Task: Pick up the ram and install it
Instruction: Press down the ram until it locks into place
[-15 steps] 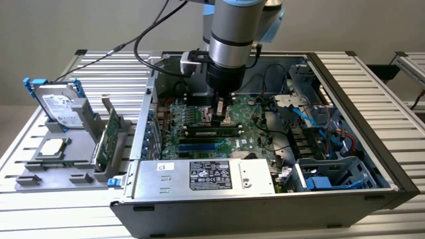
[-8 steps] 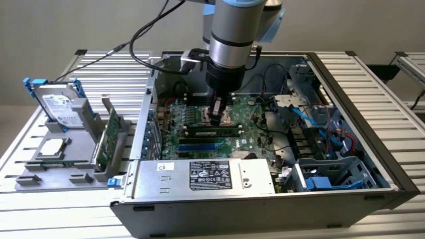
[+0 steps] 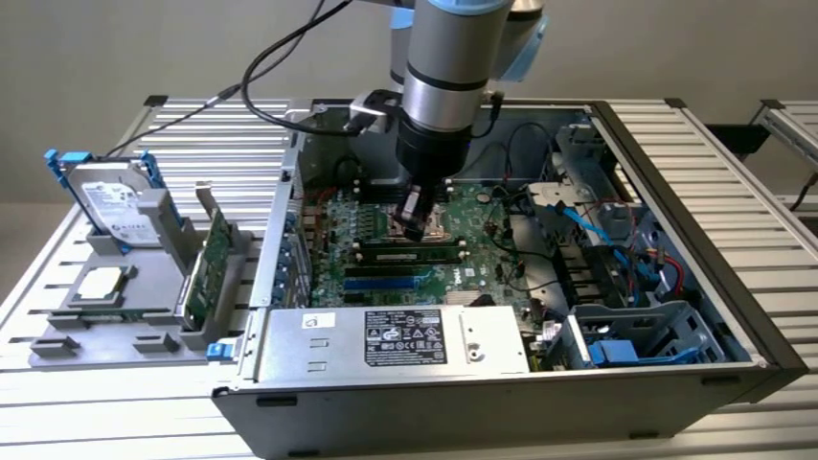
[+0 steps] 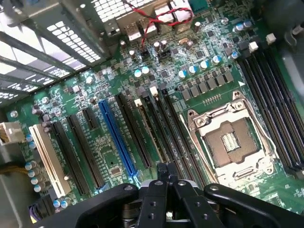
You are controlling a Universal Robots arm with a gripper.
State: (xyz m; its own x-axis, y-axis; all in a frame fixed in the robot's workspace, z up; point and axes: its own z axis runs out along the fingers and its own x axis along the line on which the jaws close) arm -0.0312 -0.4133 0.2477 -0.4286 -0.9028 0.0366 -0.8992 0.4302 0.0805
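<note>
The ram (image 3: 409, 255), a long narrow stick with pale labels, stands on edge in a memory slot on the green motherboard (image 3: 480, 259), beside the empty CPU socket (image 4: 228, 142). In the wrist view its top edge appears as a brownish strip (image 4: 153, 135) among the black slots. My gripper (image 3: 416, 228) hangs low inside the open computer case, right over the stick. The black fingers are shut together with nothing between them, and their tip (image 4: 165, 167) points at the memory slots. Whether the tip touches the stick I cannot tell.
The case walls (image 3: 715, 249) surround the arm; the power supply (image 3: 397, 335) lies at the front and blue cables (image 3: 601, 230) at the exterior view's right. On the exterior view's left, a grey holder (image 3: 77, 335) carries a hard drive (image 3: 115, 206), a green board (image 3: 211, 264) and a chip (image 3: 102, 283).
</note>
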